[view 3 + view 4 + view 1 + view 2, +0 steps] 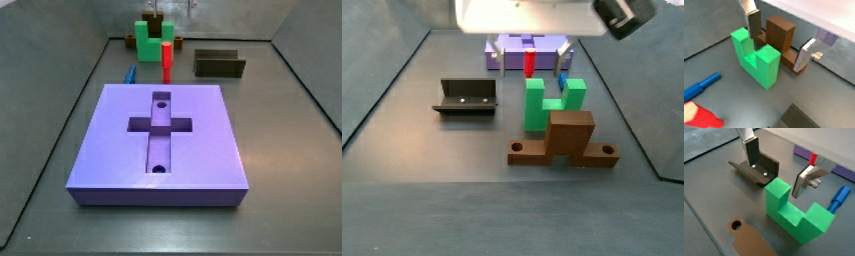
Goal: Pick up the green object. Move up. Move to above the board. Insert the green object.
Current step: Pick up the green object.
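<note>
The green object is a bright green stepped block standing on the grey floor; it also shows in a wrist view and in both side views. My gripper is open and empty, well above the green object. The block's top shows between the fingers in a wrist view. The purple board with its cross recess lies apart from them; it also shows in a side view.
A brown wooden-looking piece stands right next to the green object. The dark fixture stands to one side. A red peg and a blue peg are near the board.
</note>
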{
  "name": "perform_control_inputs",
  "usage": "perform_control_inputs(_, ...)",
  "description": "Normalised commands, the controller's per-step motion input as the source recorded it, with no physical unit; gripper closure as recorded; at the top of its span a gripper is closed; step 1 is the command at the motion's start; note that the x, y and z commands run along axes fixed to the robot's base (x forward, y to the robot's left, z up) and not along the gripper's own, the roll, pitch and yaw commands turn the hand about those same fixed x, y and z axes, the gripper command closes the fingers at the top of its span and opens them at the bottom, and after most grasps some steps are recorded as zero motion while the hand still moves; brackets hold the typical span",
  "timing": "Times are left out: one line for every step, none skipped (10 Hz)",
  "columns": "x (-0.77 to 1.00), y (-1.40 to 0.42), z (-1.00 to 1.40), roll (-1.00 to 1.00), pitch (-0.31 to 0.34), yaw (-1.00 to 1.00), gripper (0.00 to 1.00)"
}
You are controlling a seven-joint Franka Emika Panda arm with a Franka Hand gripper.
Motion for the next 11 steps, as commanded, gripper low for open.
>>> perform_control_inputs(0.15, 0.00, -0.26, -0.09, 0.000, -0.09, 0.00)
perform_control_inputs(0.00, 0.00, -0.23, -0.16, -0.057, 0.00, 0.00)
perform_control_inputs(-0.01, 0.00, -0.19, -0.12, -0.016, 0.00, 0.00)
perform_control_inputs(0.04, -0.05, -0.19, -0.10, 0.000, 0.00, 0.00)
perform_control_inputs(0.13, -0.01, -0.33, -0.08, 0.000, 0.00, 0.00)
perform_control_inputs(0.08, 0.00, -0.44, -0.05, -0.017, 0.00, 0.00)
perform_control_inputs(0.03, 0.01, -0.46, -0.03, -0.009, 0.00, 0.00)
perform_control_inputs(0.00, 0.00, -0.47, -0.01, -0.034, 0.00, 0.00)
perform_control_inputs(0.00, 0.00, -0.39, -0.06, -0.040, 0.00, 0.00)
perform_control_inputs(0.03, 0.00, -0.23, -0.10, -0.031, 0.00, 0.00)
perform_control_inputs(0.00, 0.00, 0.00, 0.00, 0.000, 0.00, 0.00)
